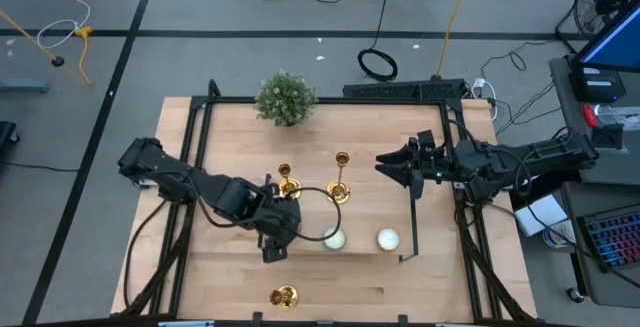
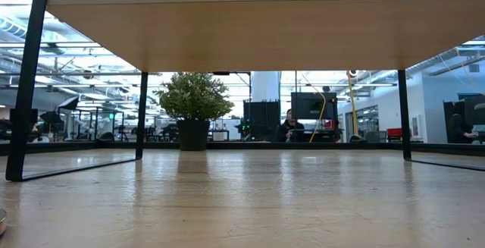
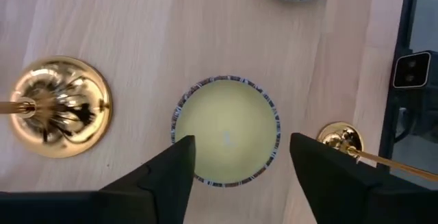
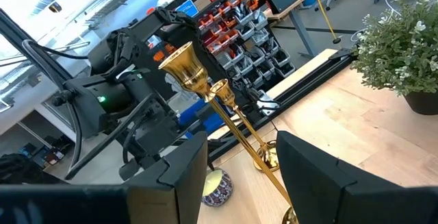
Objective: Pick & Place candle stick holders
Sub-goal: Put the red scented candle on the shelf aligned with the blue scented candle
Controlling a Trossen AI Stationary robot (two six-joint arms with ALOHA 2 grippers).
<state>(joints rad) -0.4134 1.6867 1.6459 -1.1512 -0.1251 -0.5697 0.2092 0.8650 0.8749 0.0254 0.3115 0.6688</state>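
Three gold candle stick holders stand on the wooden table [image 1: 230, 277]. Two are mid-table, side by side: the left candlestick [image 1: 287, 183] and the right candlestick [image 1: 341, 179]. The third candlestick [image 1: 284, 295] is apart from them, near the table's front edge.

In front of the mid-table pair sit three round candles: a pale yellow candle [image 1: 334, 237] with a patterned rim and, to its right, two more.

The left gripper [image 1: 272, 252] hangs over the yellow candle. In the left wrist view its fingers [image 3: 168, 176] stand apart, one to each side of the yellow candle [image 3: 226, 129], with nothing clamped between them; a gold base [image 3: 58, 105] and a second gold base [image 3: 340, 138] flank the candle.

The right gripper [image 1: 392, 164] waits at the table's right side, near the right candlestick. Its fingers [image 4: 181, 172] are parted and hold nothing; two candlestick cups [image 4: 185, 63] show beyond them.

A bushy green potted plant [image 1: 285, 98] stands at the table's back edge. A thin black metal frame [image 1: 412, 207] stands on the table.
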